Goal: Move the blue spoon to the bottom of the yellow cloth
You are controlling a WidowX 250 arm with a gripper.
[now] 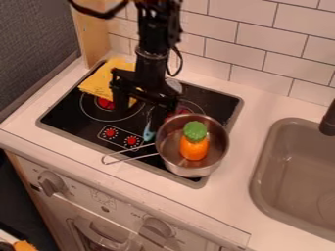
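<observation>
A black robot gripper, its claw spread wide, hangs over a black stovetop at the upper left of the frame. The blue spoon lies on the stove just left of centre, beside a metal pot containing an orange toy with a green top. A yellow cloth rests at upper left, partly behind the gripper.

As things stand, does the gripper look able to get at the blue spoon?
Probably yes: the gripper hangs open near the blue spoon, whose visible part lies uncovered, though the metal pot close beside it leaves little room there.
</observation>
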